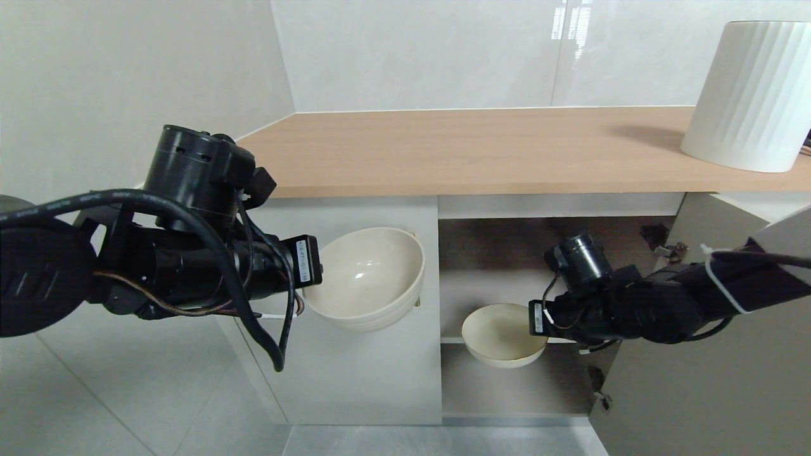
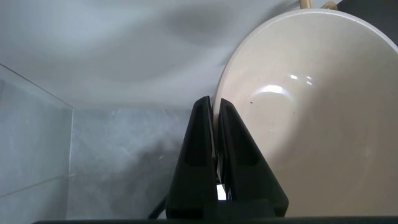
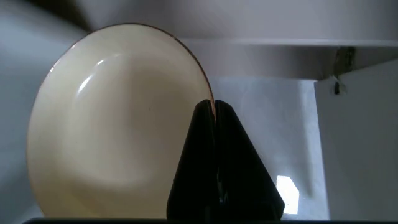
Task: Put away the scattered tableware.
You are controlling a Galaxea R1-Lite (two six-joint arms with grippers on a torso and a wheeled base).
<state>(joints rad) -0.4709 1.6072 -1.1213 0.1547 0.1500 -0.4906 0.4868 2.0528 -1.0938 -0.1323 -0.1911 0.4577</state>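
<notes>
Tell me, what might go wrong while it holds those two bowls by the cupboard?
1. The large bowl hangs tilted in the air, pinched only at its rim by the left jaws; it could slip and break on the floor.
2. The small bowl, in the right jaws, looks level with the shelf edge of the open cupboard and might knock it going in.
</notes>
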